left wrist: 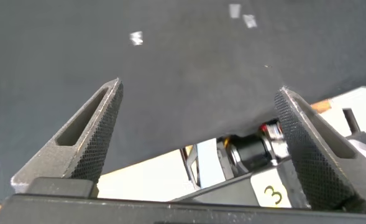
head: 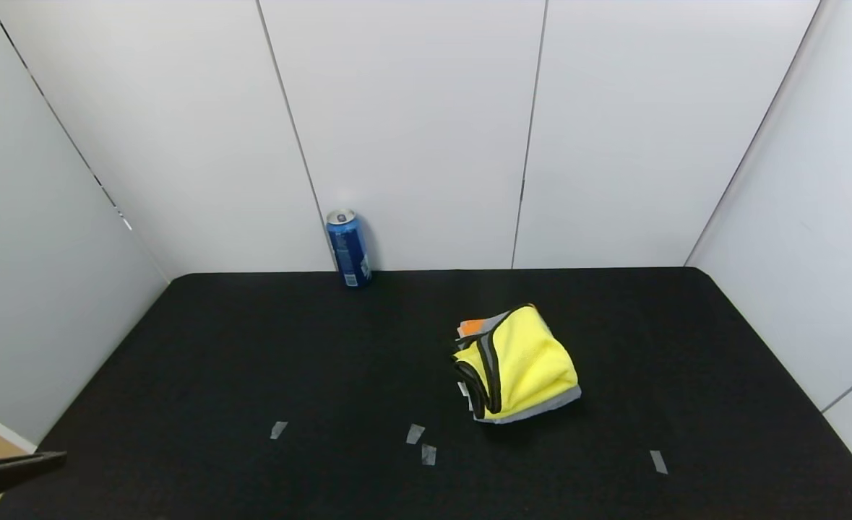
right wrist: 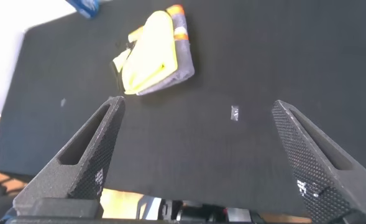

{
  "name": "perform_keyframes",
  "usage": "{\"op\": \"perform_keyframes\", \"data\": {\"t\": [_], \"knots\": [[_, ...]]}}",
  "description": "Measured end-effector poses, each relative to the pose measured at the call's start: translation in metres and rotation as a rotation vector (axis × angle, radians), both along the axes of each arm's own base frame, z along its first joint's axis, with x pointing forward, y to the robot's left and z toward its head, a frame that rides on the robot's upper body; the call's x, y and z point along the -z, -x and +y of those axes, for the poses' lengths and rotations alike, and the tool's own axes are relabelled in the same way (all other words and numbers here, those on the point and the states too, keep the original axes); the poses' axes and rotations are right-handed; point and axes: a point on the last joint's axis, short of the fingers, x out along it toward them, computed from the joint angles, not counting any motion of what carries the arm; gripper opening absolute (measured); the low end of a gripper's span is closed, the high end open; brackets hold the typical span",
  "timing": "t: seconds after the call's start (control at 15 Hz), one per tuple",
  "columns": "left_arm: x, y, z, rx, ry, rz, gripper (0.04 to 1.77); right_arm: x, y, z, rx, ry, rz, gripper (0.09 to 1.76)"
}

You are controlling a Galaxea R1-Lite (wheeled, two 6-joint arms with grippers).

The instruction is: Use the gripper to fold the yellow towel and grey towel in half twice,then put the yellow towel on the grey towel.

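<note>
Resting mid-table (head: 252, 347), yellow towel (head: 530, 357) atop grey towel (head: 541, 409)

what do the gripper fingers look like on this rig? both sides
Both match: the left gripper and right gripper each carry two long, dark grey tapering fingers with finely knurled, dotted inner faces and a hollow slot cut along the outer side. In the head view the left fingers show as a thin dark wedge. No cables visible.
</note>
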Motion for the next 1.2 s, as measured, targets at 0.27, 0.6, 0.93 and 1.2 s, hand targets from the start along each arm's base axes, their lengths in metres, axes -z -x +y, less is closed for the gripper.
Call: {"op": "perform_keyframes", "data": {"t": [0.27,0.6,0.93,1.2], "knots": [[-0.001,0.029,0.023,-0.064,0.004,-0.066,1.72,-0.001,0.032,0.001,0.029,0.005,-0.058,1.70],[0.008,0.066,0.042,-0.159,0.002,-0.109,1.72,0.004,0.067,0.004,0.039,0.008,-0.111,1.70],[0.017,0.098,0.044,-0.209,-0.022,-0.163,1.72,0.010,0.094,0.007,0.027,0.009,-0.172,1.71],[0.031,0.120,0.032,-0.184,0.012,-0.174,1.72,0.017,0.114,0.008,0.020,0.011,-0.204,1.71]]}}
